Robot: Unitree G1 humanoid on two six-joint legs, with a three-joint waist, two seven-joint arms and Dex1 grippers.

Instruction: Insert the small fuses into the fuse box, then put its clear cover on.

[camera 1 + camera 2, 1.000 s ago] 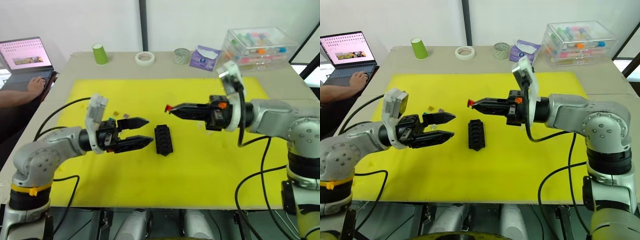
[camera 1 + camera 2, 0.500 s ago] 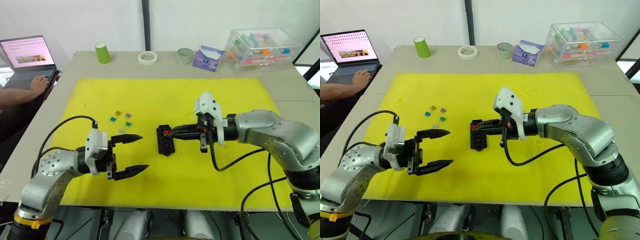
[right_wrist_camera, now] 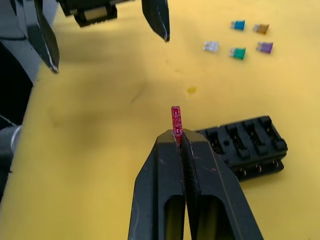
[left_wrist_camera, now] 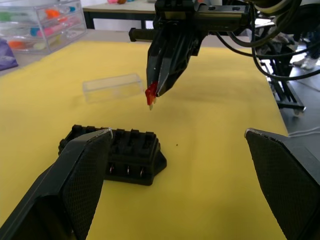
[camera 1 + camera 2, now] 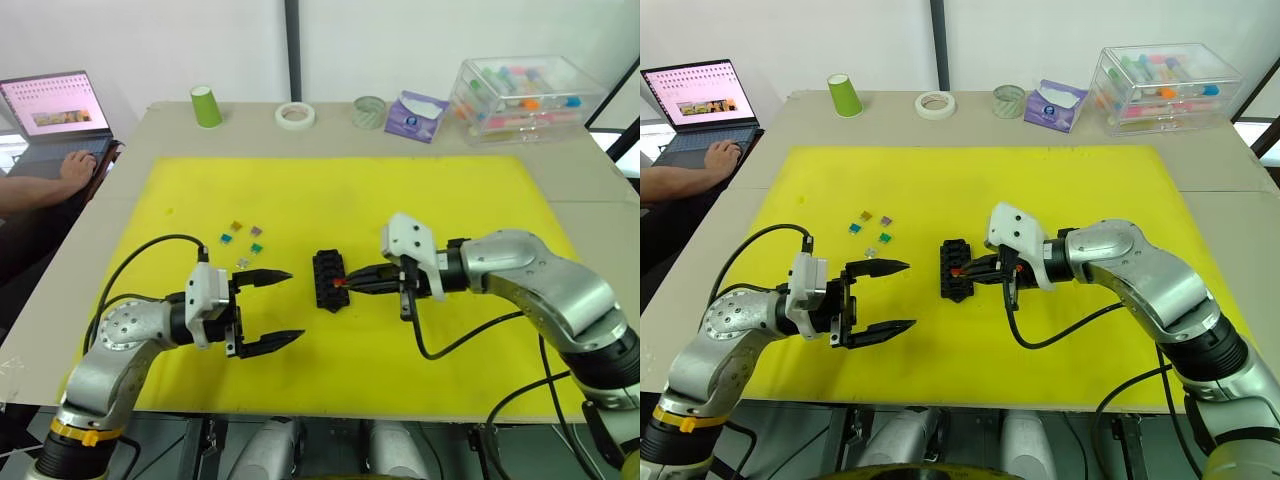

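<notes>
with the red fuse (image 3: 176,119) pinched upright at the tip of my right pincer (image 5: 345,283), i have it hanging clear of the near end of the fuse box (image 5: 329,279), which lies in the middle of the yellow mat (image 5: 450,200). from the left wrist view the blade tips look well clear of the slots, not yet seated. to do this well i want the fuse square to one slot, blades pointing straight down, then a slow straight press; any tilt could jam it or skid the light box along the mat. my left pincer (image 5: 266,309) sits well apart, near the box's left side, and i could bring it in to brace the box. the other small fuses (image 5: 245,242) lie in a loose group on the mat beyond it. the clear cover (image 4: 112,86) waits on the mat past the box.
</notes>
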